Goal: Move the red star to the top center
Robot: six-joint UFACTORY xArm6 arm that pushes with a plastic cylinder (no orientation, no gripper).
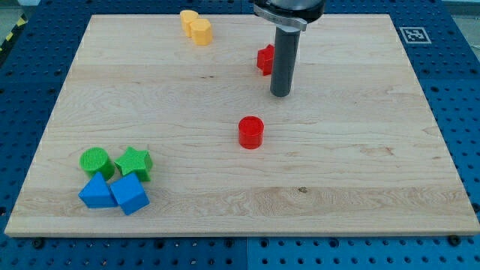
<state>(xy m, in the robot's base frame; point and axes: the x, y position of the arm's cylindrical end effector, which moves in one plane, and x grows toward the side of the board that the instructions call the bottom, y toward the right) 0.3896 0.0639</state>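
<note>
Now the red star (265, 59), seemingly touching, sits half-hidden just left of my tip (280, 94).

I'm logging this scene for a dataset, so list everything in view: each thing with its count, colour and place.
red star: 1, red, upper centre, partly hidden behind the rod on its left side
red cylinder: 1, red, board centre
yellow blocks: 2, yellow, near the view's top, left of centre; one looks heart-like, the other hexagonal
green cylinder: 1, green, lower left cluster
green star: 1, green, right of the green cylinder
blue blocks: 2, blue, below the green pair, touching each other
wooden board: 1, light wood
marker tag: 1, black and white, board's top right corner
blue pegboard table: 1, around the board
my tip: 1, dark rod end, just right of and below the red star
</note>
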